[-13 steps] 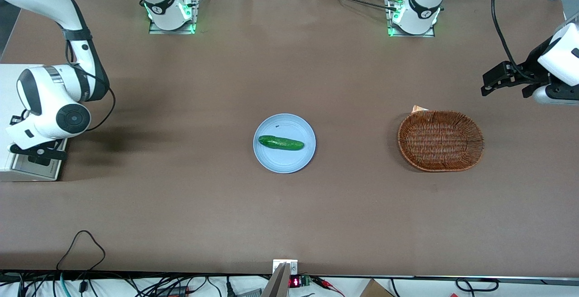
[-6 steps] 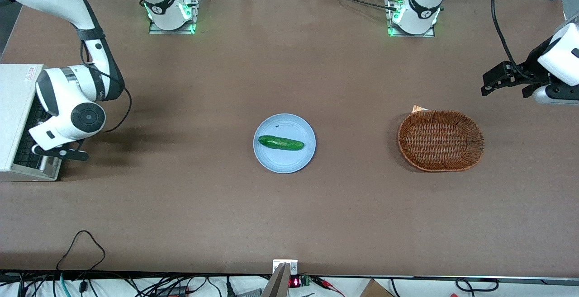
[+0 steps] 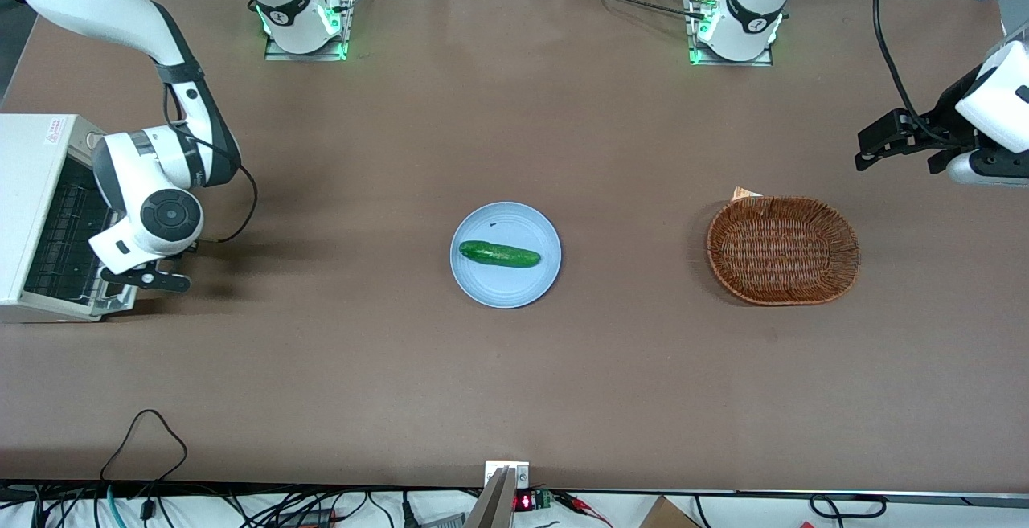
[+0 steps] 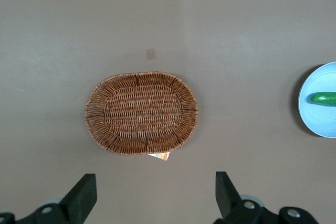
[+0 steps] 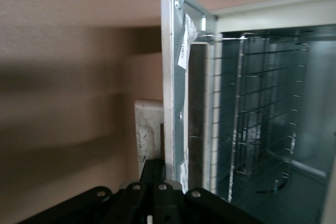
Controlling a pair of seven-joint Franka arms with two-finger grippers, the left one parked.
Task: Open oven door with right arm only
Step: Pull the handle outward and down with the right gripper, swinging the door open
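The oven door (image 5: 176,93) stood partly swung down at the working arm's table end; whether the gripper (image 3: 149,277) held it couldn't be told. A slipping handle might drop it.

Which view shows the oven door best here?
The right wrist view: the oven door shows close up, swung partly open, its metal inner frame and the rack inside plain. The front view shows little of it, since the right arm covers it; the end effector is at the door. The left wrist view misses it.
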